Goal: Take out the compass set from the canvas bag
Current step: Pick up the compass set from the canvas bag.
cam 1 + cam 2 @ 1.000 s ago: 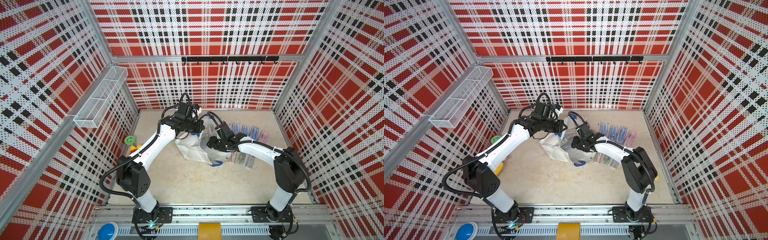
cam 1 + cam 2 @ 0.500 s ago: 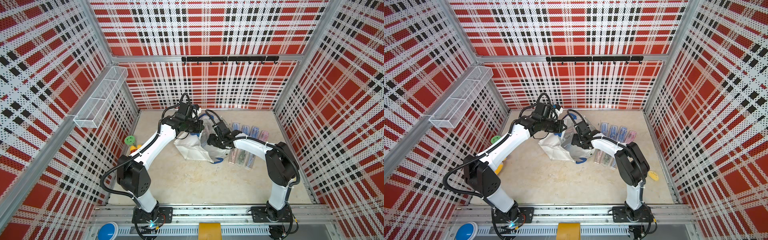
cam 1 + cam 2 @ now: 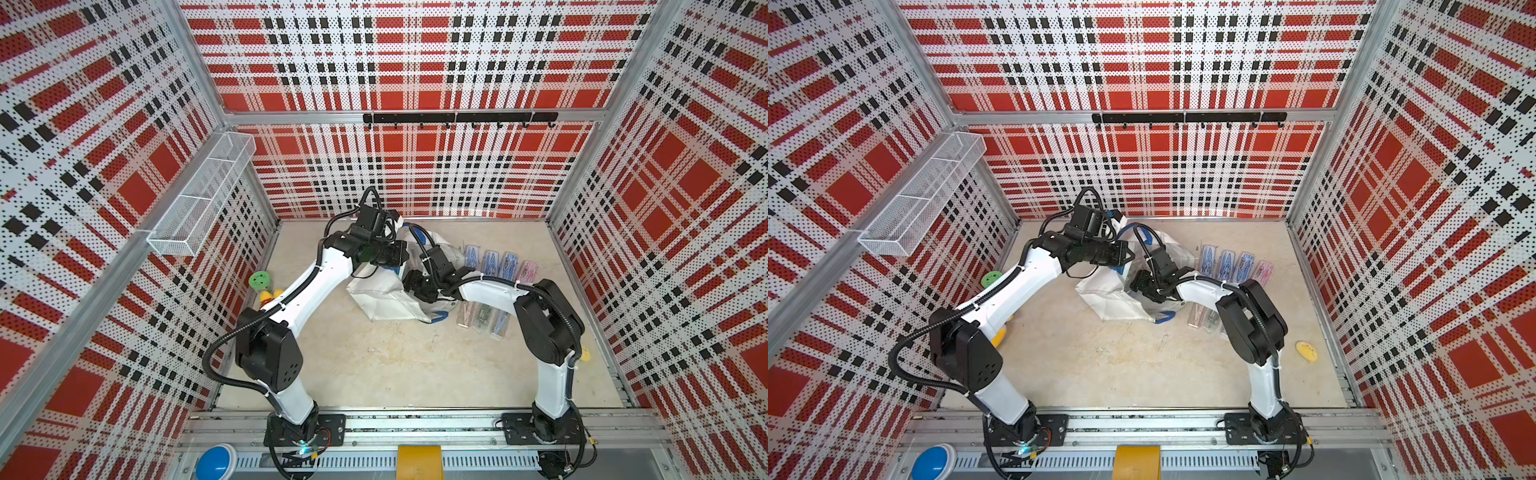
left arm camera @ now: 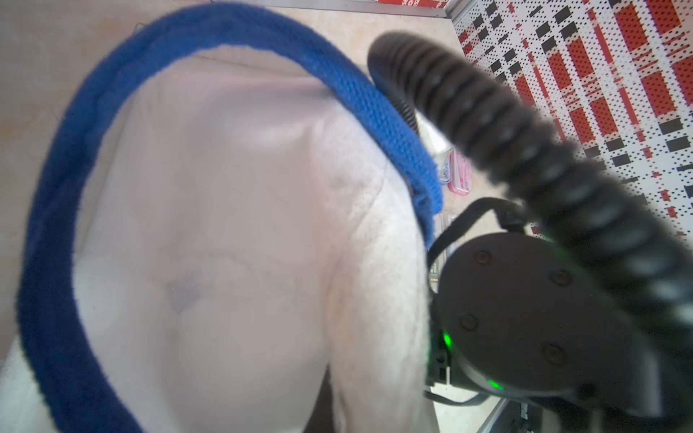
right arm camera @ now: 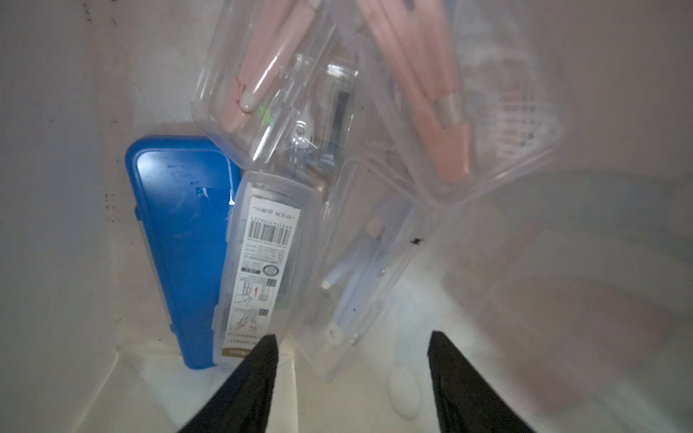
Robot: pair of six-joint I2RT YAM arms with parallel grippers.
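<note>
I have the left pincer (image 3: 394, 219) clamped on the far rim of the canvas bag (image 3: 382, 299) and the right pincer (image 5: 352, 335) inside it, jaws apart and empty above the compass sets (image 5: 262, 262), so nothing is gripped yet, though other cases (image 3: 498, 266) lie on the tabletop (image 3: 374, 365) to its right.

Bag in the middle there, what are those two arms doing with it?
The left gripper is shut, apparently pinching the rim of the bag to hold it open. The right gripper is inside the bag, open, above a jumble of compass cases, none grasped yet. Other cases lie in rows on the table beside the bag.
</note>
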